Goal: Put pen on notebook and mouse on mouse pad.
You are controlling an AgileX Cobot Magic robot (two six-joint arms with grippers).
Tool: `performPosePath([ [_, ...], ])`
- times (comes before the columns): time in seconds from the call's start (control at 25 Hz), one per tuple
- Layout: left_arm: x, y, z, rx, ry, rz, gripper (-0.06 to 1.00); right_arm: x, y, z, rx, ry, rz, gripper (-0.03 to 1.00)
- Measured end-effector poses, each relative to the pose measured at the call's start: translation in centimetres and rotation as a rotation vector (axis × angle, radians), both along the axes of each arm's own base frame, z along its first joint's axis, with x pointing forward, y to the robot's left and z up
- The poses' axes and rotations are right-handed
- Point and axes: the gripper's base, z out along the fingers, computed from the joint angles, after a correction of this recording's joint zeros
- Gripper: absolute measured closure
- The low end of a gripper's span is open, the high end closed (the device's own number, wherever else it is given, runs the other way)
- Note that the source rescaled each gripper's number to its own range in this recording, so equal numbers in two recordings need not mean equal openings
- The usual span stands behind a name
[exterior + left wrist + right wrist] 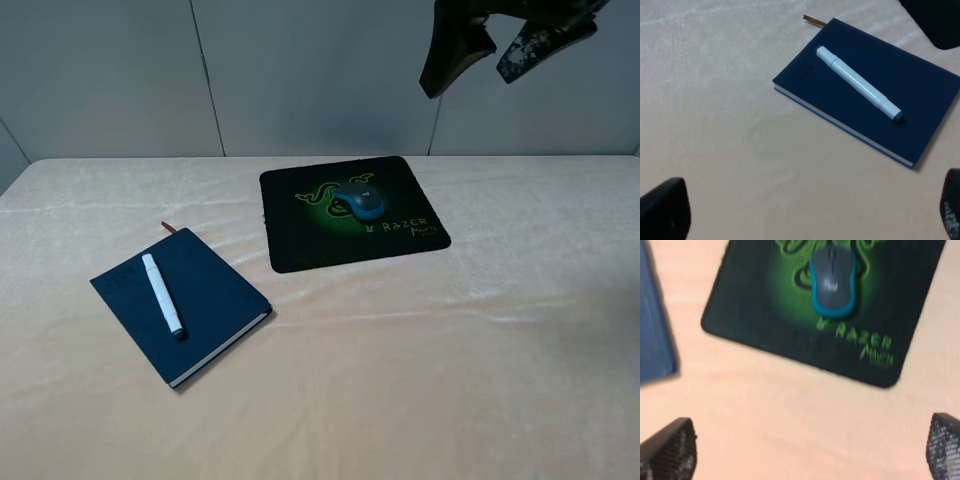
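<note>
The white pen lies diagonally on the navy notebook at the table's left; the left wrist view shows the same pen resting on the notebook. On the black mouse pad, over its green logo, sits the blue-sided mouse, which also shows as the mouse on the pad. My right gripper hangs open high above the pad's far right. My left gripper is open and holds nothing, raised above the table beside the notebook; the exterior view does not show it.
A peach cloth covers the table. A grey panelled wall stands behind it. A brown ribbon pokes out of the notebook's far corner. The notebook's edge shows in the right wrist view.
</note>
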Motion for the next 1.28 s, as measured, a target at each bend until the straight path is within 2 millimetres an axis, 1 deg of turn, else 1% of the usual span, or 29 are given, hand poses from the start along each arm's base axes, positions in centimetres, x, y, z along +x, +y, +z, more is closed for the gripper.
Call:
performPosePath([
  [0.36,0.0,0.0,0.0,0.0,0.0,0.0,-0.06,-6.9,-2.8,0.3,0.011,-0.013,-0.011,-0.03],
  [0.52,0.0,0.0,0.0,0.0,0.0,0.0,-0.06,-9.9,-3.9,-0.1,0.018,-0.022,-0.015,-0.03],
  [0.8,0.0,0.0,0.0,0.0,0.0,0.0,-0.06,-14.6,-5.8,-1.5,0.033,-0.037,-0.03,-0.03],
  [1.0,0.0,0.0,0.0,0.0,0.0,0.0,-0.06,-17.8,-7.3,-3.2,0.042,-0.05,-0.054,-0.03],
  [1.16,0.0,0.0,0.0,0.0,0.0,0.0,-0.06,-20.1,-9.2,-4.5,0.062,-0.119,-0.16,-0.03],
  [1.28,0.0,0.0,0.0,0.0,0.0,0.0,-0.06,-21.9,-10.5,-5.3,0.089,-0.234,-0.263,-0.03],
])
